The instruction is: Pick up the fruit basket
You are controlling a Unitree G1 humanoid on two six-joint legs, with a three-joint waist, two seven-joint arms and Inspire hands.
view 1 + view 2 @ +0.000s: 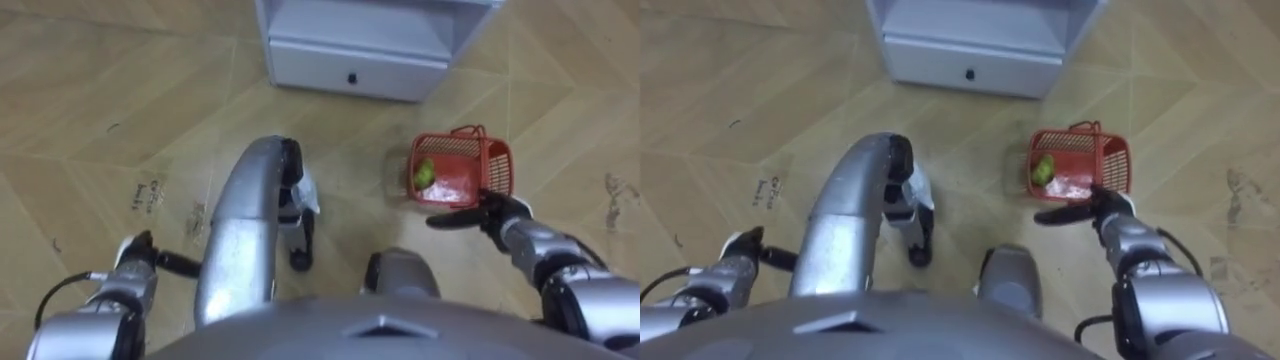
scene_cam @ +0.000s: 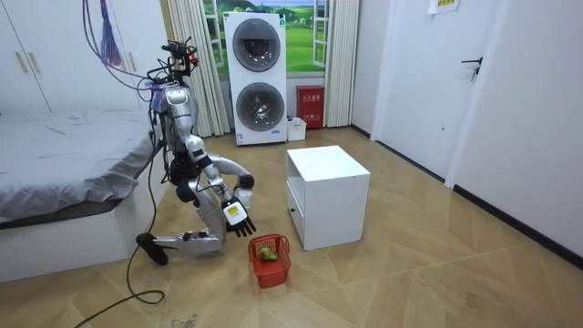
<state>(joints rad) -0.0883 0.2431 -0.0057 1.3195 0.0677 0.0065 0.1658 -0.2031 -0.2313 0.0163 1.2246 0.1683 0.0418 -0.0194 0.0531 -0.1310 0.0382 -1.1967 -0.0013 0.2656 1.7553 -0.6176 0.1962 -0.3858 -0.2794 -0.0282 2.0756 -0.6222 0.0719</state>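
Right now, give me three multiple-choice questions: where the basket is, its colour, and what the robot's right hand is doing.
1. Where is the basket? A on the bed; B on the floor by the white cabinet; C on top of the cabinet.
2. What colour is the basket? A blue; B white; C red.
3. How is the right hand? A open, short of the basket; B shut on its handle; C holding fruit.
Answers: B, the room view shows it on the floor; C, its mesh walls are red; A, its fingers are straight, holding nothing.
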